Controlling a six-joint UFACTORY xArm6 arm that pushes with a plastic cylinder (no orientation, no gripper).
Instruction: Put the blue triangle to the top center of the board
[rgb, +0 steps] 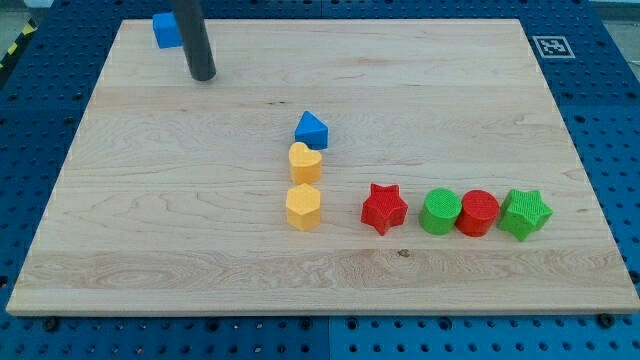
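The blue triangle (312, 129) lies near the middle of the wooden board (200, 250), touching the top of a yellow heart (305, 161). My tip (203, 76) is near the view's top left, far up and left of the blue triangle. A blue cube (165, 30) sits just left of the rod near the board's top left corner, partly hidden by it.
A yellow hexagon (303, 207) lies below the yellow heart. To the right runs a row: a red star (384, 208), a green cylinder (440, 212), a red cylinder (478, 213) and a green star (525, 214). A marker tag (552, 46) sits off the top right corner.
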